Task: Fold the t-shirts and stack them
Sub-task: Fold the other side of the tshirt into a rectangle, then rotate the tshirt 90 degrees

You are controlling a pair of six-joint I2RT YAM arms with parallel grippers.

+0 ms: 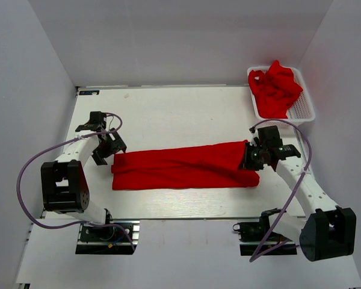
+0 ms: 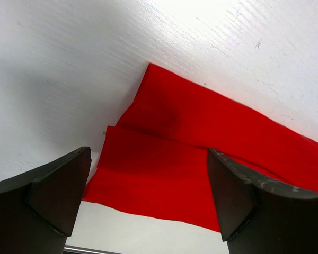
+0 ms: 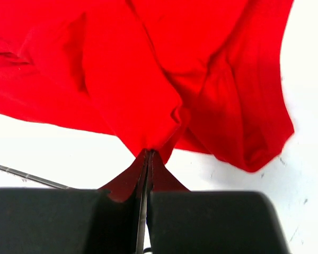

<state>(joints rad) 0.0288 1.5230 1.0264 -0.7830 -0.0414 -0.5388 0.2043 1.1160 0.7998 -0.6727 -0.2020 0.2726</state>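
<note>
A bright red t-shirt (image 1: 180, 167) lies folded into a long band across the table's middle. My right gripper (image 1: 251, 158) is shut on its right end; in the right wrist view the cloth (image 3: 148, 90) is pinched between the closed fingertips (image 3: 148, 153) and lifted a little. My left gripper (image 1: 110, 148) is open just above the band's left end, holding nothing; the left wrist view shows the cloth (image 2: 164, 164) between and below the spread fingers (image 2: 63, 185). More red t-shirts (image 1: 277, 89) lie crumpled in a heap at the back right.
The crumpled shirts sit in a white mesh basket (image 1: 303, 107) at the table's back right corner. White walls enclose the table on three sides. The table's front edge (image 1: 186, 218) runs just in front of the folded shirt.
</note>
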